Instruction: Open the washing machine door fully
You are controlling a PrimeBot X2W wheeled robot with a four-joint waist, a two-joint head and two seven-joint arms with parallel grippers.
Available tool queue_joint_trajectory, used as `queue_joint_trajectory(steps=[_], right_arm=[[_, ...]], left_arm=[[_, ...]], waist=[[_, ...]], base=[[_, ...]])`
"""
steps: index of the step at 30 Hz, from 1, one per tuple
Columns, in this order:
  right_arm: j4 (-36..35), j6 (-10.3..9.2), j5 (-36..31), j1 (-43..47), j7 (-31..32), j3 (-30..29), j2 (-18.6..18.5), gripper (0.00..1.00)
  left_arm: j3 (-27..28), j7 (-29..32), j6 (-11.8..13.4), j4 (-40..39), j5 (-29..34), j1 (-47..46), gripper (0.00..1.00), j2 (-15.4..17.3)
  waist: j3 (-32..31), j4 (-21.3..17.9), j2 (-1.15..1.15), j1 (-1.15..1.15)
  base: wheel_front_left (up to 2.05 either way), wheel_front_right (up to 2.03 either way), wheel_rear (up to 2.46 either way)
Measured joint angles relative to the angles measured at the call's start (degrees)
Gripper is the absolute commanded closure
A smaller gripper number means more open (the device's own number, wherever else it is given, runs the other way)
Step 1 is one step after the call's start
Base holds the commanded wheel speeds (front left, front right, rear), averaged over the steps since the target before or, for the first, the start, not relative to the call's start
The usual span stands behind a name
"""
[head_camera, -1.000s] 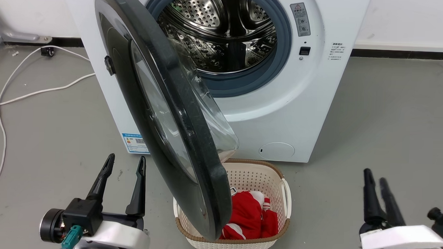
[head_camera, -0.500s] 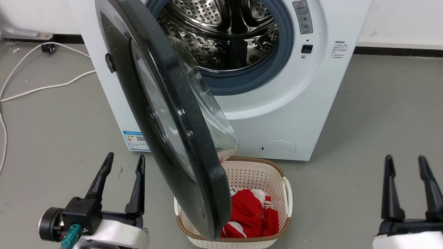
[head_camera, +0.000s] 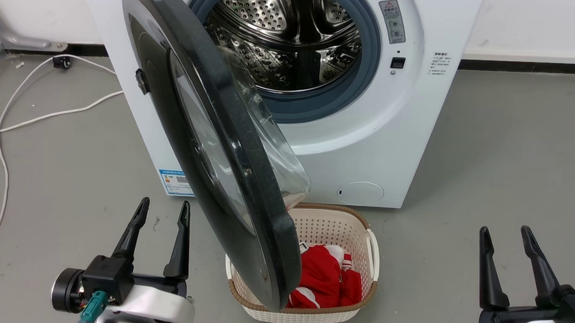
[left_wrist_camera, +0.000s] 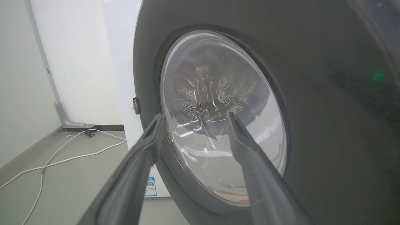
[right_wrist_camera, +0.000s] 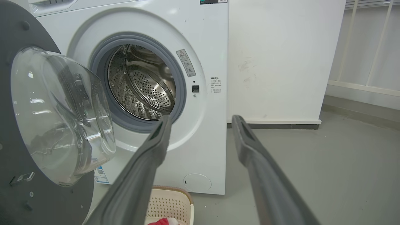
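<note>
The washing machine door [head_camera: 230, 145], a glossy black disc with a bulging clear glass bowl, stands swung out from the white machine [head_camera: 374, 136], hinged on its left, its edge towards me. The steel drum [head_camera: 291, 42] lies exposed. My left gripper [head_camera: 164, 210] is open at the lower left, just left of the door's outer face and apart from it; its wrist view faces that door [left_wrist_camera: 312, 93] from close by. My right gripper [head_camera: 502, 233] is open at the lower right, far from the door [right_wrist_camera: 18, 187], with nothing between its fingers.
A cream laundry basket [head_camera: 359, 298] holding red cloth [head_camera: 324, 280] sits on the grey floor under the door's lower edge. A white cable [head_camera: 11, 123] runs over the floor at the left. White wall stands behind the machine.
My right gripper stayed open, turned and shifted slightly, then came to sit a little lower in the head view. The door and my left gripper have stayed where they were.
</note>
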Motion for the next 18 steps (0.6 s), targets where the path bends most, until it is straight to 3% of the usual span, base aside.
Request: queue_joint_trajectory(steps=[14, 15, 17, 18], right_arm=[[0.2, 0.0, 0.4, -0.3, -0.1, 0.1, 0.0, 0.0], [0.2, 0.0, 0.5, -0.3, -0.1, 0.1, 0.0, 0.0], [0.3, 0.0, 0.5, -0.3, -0.1, 0.1, 0.0, 0.0], [0.3, 0.0, 0.5, -0.3, -0.1, 0.0, 0.0, 0.0]], left_arm=[[-0.2, 0.0, 0.0, 0.4, 0.0, 0.0, 0.0, 0.0], [-0.2, 0.0, 0.0, 0.5, 0.0, 0.0, 0.22, 0.0], [-0.3, 0.0, 0.0, 0.6, -0.1, 0.0, 1.0, 0.1], [-0.5, 0.0, 0.0, 0.6, -0.1, 0.0, 1.0, 0.1]], waist=[[0.2, -0.1, 0.0, 0.0], [0.1, -0.1, 0.0, 0.0], [0.1, -0.1, 0.0, 0.0], [0.1, -0.1, 0.0, 0.0]], base=[[0.0, 0.0, 0.0], [0.0, 0.0, 0.0], [0.0, 0.0, 0.0], [0.0, 0.0, 0.0]])
